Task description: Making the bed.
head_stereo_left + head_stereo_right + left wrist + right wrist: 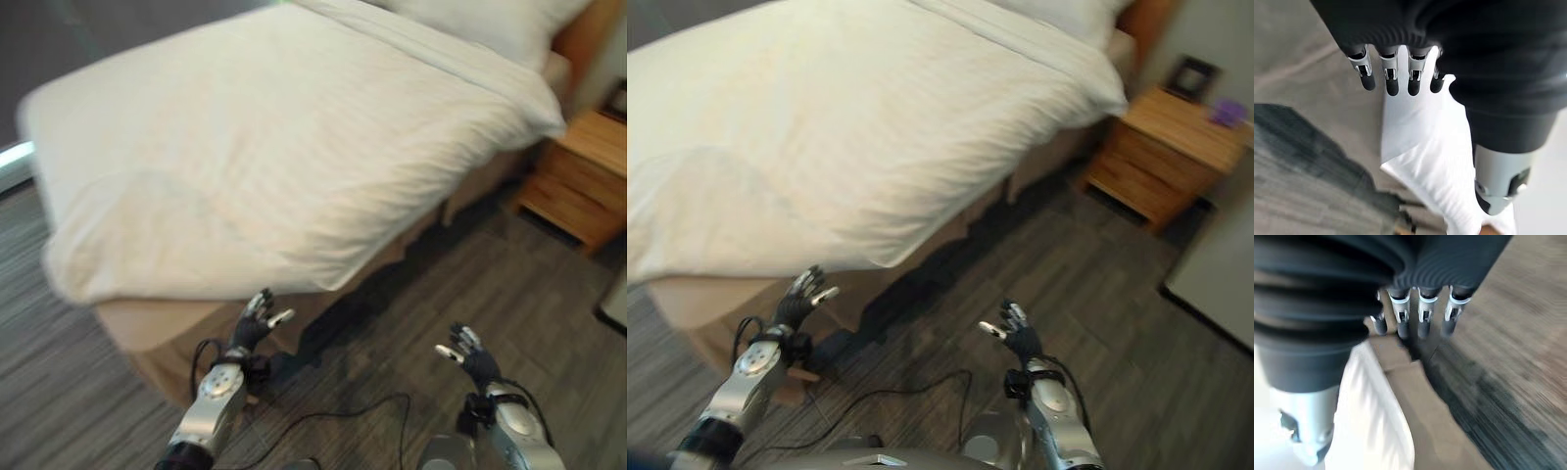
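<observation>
The white duvet (pixel 265 157) lies spread and largely smooth over the bed (pixel 157 328), with the pillow (pixel 490 22) at its head — the job looks nearly done. Left hand (pixel 257 323) and right hand (pixel 468 354) hang empty above the floor (pixel 411 304), fingers relaxed — at most a slight tidying of the near corner seems left.

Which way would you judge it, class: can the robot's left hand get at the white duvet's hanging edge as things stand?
Probably yes. The left hand is open and empty, just below the white duvet edge hanging over the tan bed skirt, with nothing between them.
</observation>
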### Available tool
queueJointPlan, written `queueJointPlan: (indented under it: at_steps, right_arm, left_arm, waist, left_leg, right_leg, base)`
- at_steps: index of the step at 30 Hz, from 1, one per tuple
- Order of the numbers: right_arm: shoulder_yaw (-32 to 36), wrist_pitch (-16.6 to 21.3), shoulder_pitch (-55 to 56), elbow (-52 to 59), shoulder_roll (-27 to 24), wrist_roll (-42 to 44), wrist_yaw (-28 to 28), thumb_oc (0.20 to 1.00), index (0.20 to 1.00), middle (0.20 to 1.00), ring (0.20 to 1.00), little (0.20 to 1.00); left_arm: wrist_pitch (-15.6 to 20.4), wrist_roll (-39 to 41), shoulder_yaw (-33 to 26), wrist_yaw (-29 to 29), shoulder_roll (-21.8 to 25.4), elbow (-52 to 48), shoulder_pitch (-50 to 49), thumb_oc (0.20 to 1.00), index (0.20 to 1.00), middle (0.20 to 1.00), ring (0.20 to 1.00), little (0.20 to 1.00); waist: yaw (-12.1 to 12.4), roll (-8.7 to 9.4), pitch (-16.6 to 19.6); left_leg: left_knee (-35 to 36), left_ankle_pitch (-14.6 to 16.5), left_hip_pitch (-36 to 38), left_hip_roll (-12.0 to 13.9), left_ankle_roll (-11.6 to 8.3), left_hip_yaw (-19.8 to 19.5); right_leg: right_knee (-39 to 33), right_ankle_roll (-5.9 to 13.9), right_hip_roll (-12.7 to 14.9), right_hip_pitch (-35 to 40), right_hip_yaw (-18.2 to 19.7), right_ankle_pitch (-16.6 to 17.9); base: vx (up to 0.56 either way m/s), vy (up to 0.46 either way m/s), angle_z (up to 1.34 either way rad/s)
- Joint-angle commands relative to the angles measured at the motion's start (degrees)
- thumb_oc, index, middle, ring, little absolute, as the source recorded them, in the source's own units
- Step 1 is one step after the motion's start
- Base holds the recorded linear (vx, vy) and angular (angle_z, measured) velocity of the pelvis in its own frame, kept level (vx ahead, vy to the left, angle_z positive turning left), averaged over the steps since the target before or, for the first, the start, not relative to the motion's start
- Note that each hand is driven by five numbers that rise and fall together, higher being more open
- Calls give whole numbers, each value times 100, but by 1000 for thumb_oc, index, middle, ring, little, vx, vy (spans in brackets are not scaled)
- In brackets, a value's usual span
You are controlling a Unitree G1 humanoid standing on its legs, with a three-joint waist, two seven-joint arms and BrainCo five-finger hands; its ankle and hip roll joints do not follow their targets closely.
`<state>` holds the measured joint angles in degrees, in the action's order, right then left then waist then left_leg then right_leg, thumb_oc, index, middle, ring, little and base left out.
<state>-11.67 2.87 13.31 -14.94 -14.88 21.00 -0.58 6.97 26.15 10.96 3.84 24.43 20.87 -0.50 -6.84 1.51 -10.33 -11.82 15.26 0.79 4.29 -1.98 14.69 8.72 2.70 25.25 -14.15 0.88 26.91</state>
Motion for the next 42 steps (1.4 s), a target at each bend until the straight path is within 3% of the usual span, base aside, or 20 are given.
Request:
queueJointPlan:
  at_steps: [1,4,7,8,10,14,17,20,21,23,25,28,29,30,33,34,37,39,41,42]
  right_arm:
    - [143,295,-580,504,-488,73,251,1000,1000,1000,1000,1000]
    - [167,299,-691,413,-499,-3,179,1000,1000,1000,1000,1000]
    - [124,292,-841,357,-532,-127,173,1000,1000,1000,1000,1000]
    - [124,292,-841,357,-532,-127,173,1000,1000,1000,1000,1000]
    - [56,300,-952,419,-517,-117,137,1000,1000,1000,1000,1000]
    - [-39,296,-973,441,-496,41,143,1000,1000,1000,1000,1000]
    - [-100,271,-941,437,-523,97,178,1000,1000,1000,1000,1000]
    - [-173,206,-966,329,-661,57,243,1000,1000,1000,1000,1000]
    - [-193,203,-1029,236,-772,-3,257,1000,1000,1000,1000,1000]
    - [-184,212,-1147,205,-881,-59,212,1000,1000,1000,1000,1000]
    - [-184,197,-1291,92,-962,-63,222,1000,1000,1000,1000,1000]
    - [-182,177,-1262,133,-885,165,206,1000,1000,1000,1000,1000]
    - [-180,177,-1263,134,-884,165,206,1000,1000,1000,1000,1000]
    - [-198,186,-1151,140,-787,307,218,1000,1000,1000,1000,1000]
    - [-201,152,-1010,227,-791,254,253,1000,1000,1000,1000,1000]
    - [-181,134,-884,246,-842,157,278,1000,1000,1000,1000,1000]
    - [-115,119,-774,262,-900,62,283,1000,1000,1000,1000,1000]
    - [-14,122,-742,220,-929,12,279,1000,1000,1000,1000,1000]
    - [100,107,-694,216,-850,-15,212,1000,1000,1000,1000,1000]
    - [100,107,-694,216,-850,-15,212,1000,1000,1000,1000,1000]
  left_arm:
    - [211,-104,-342,-3,5,-515,-23,1000,1000,1000,1000,1000]
    - [165,-76,-445,14,-174,-558,-177,1000,1000,1000,1000,1000]
    - [141,-9,-484,-37,-307,-618,-357,1000,1000,1000,1000,1000]
    - [140,-9,-485,-37,-307,-618,-357,1000,1000,1000,1000,1000]
    - [117,28,-399,-61,-399,-590,-444,1000,1000,1000,1000,1000]
    - [93,94,-305,-50,-487,-503,-450,1000,1000,1000,1000,1000]
    - [75,113,-299,-55,-507,-549,-484,1000,1000,1000,1000,1000]
    - [96,135,-328,-55,-510,-750,-497,1000,1000,1000,1000,1000]
    - [104,87,-295,-49,-515,-766,-454,1000,1000,1000,1000,1000]
    - [144,30,-292,-17,-531,-770,-384,1000,1000,1000,1000,1000]
    - [178,60,-315,-18,-585,-821,-359,1000,1000,1000,1000,1000]
    - [173,147,-407,-51,-710,-836,-524,1000,1000,1000,1000,1000]
    - [173,147,-407,-51,-710,-836,-523,1000,1000,1000,1000,1000]
    - [154,146,-406,-18,-739,-795,-471,1000,1000,1000,1000,1000]
    - [149,119,-364,-14,-740,-802,-428,1000,1000,1000,1000,1000]
    - [135,90,-266,-43,-717,-831,-299,1000,1000,1000,1000,1000]
    - [118,62,-163,-61,-694,-887,-185,1000,1000,1000,1000,1000]
    - [113,31,-82,-115,-659,-858,-97,1000,1000,1000,1000,1000]
    - [87,30,-32,-149,-624,-781,-93,1000,1000,1000,1000,1000]
    - [87,30,-32,-149,-624,-781,-93,1000,1000,1000,1000,1000]
  waist:
    - [222,-350,-7]
    - [332,-302,55]
    - [552,-150,99]
    - [551,-150,97]
    - [602,-80,113]
    - [658,-27,262]
    - [749,0,320]
    - [886,22,216]
    - [947,-12,115]
    - [980,-43,-15]
    - [1011,3,-79]
    - [995,117,-2]
    - [993,123,4]
    - [860,84,114]
    - [711,-22,197]
    - [555,-95,262]
    - [400,-174,282]
    - [293,-202,261]
    - [236,-145,227]
    - [236,-145,227]
  left_leg:
    - [1361,-1558,394,346,-95,-644]
    - [1550,-1554,480,46,52,-498]
    - [1466,-1475,428,-100,131,-394]
    - [1465,-1474,428,-99,131,-396]
    - [1365,-1455,357,-122,182,-382]
    - [1386,-1556,232,-101,126,-394]
    - [1339,-1632,124,-44,70,-367]
    - [1272,-1981,-186,30,-94,-488]
    - [1243,-2244,-455,45,-219,-599]
    - [1196,-2432,-762,-9,-409,-1009]
    - [994,-2283,-805,-11,-488,-1366]
    - [381,-1910,-189,421,-436,-1127]
    - [391,-1926,-197,413,-432,-1128]
    - [286,-1991,246,694,-468,-1145]
    - [396,-2045,635,943,-556,-1091]
    - [369,-2184,830,1176,-658,-1023]
    - [365,-2182,934,1269,-773,-1036]
    - [384,-1694,970,1118,-803,-1099]
    - [763,-1125,1097,927,-717,-802]
    - [763,-1125,1097,927,-717,-802]
  right_leg:
    - [1110,890,-706,435,-898,-1348]
    - [1264,673,-1240,486,-1416,-2005]
    - [1066,609,-1262,794,-2058,-2140]
    - [1065,609,-1261,797,-2060,-2140]
    - [1037,656,-1473,841,-1672,-2221]
    - [-44,503,-1750,1326,-1238,-2555]
    - [-405,446,-1843,1556,-1250,-2718]
    - [-829,370,-1936,1777,-1492,-2762]
    - [-938,344,-1931,1797,-1599,-2760]
    - [-875,324,-1875,1675,-1749,-2734]
    - [-825,343,-1727,1520,-1865,-2615]
    - [-959,403,-1556,1376,-2007,-2283]
    - [-966,403,-1549,1367,-2009,-2272]
    - [-923,429,-1460,1199,-2095,-2163]
    - [-885,475,-1406,1097,-2192,-2101]
    - [-834,543,-1209,928,-2301,-1989]
    - [-746,664,-965,747,-2357,-1835]
    - [-798,862,-632,629,-2256,-1491]
    - [-1015,1072,-355,578,-2162,-1074]
    - [-1015,1072,-355,578,-2162,-1074]
  base:
    - [-129,538,-29]
    - [-98,354,-65]
    - [-88,108,-20]
    - [-130,32,-45]
    - [-141,-6,-4]
    - [-107,-80,-5]
    - [-142,-101,-12]
    - [-268,-177,-10]
    - [-324,-97,12]
    - [-357,-42,64]
    - [-348,-24,57]
    - [-337,45,5]
    - [-231,142,-39]
    - [-214,172,-40]
    - [-206,210,7]
    - [-275,325,0]
    - [-253,352,44]
    - [-231,440,36]
    - [-186,385,28]
    - [-540,815,2]
